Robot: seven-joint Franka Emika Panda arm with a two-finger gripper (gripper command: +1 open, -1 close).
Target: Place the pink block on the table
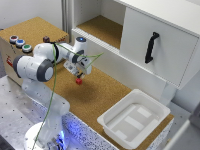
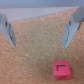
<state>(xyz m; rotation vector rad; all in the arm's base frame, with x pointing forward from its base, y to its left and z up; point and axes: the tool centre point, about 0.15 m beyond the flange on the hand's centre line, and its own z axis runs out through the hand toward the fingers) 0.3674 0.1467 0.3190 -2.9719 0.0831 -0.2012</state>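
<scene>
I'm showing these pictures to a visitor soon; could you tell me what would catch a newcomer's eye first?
Probably the white robot arm reaching over the brown cork table. Just below its open tool lies the tiny pink block, apart from the fingers. A white tray sits toward the exterior view's right.

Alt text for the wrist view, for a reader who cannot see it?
A small pink block lies on the brown cork table, apart from the open pincer. The two grey fingertips stand on either side of bare cork, holding nothing.
</scene>
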